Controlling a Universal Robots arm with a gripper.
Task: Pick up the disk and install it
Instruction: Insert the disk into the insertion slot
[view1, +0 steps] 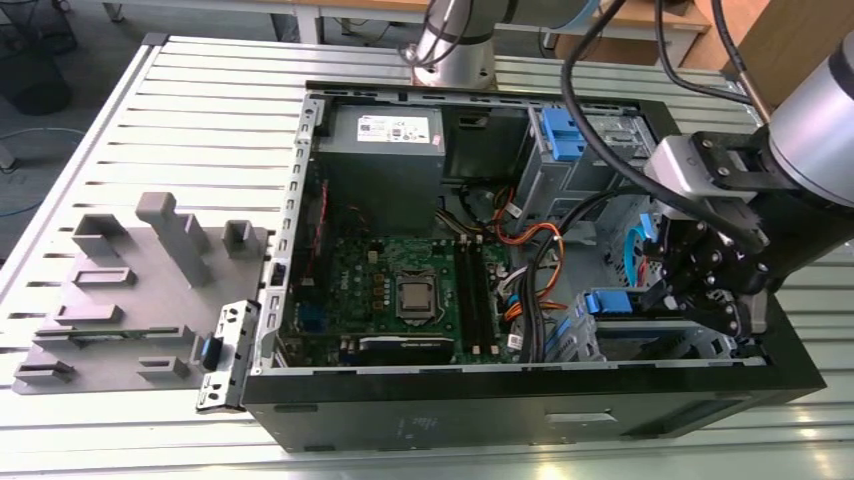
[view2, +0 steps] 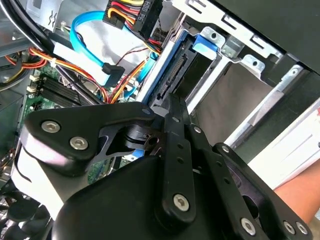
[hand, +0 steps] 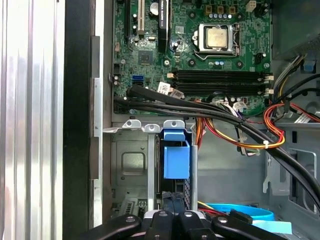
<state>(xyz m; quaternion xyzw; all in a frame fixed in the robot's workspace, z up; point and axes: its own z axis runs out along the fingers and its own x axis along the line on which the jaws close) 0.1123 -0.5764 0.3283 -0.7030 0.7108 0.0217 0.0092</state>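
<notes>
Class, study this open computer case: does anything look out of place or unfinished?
Nothing looks damaged or spilled. One loose end: the blue data cable lies beside the drive cage with its black plug seemingly free, not in the disk that stands in the cage. The gripper is right at that disk.

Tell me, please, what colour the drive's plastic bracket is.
The plastic bracket is blue, clearest in the first wrist view.

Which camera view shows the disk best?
The second wrist view: the disk shows its long edge with the connector, inside the drive cage. The first wrist view shows mainly its blue bracket, edge-on; the exterior view, a small blue patch of it.
</notes>
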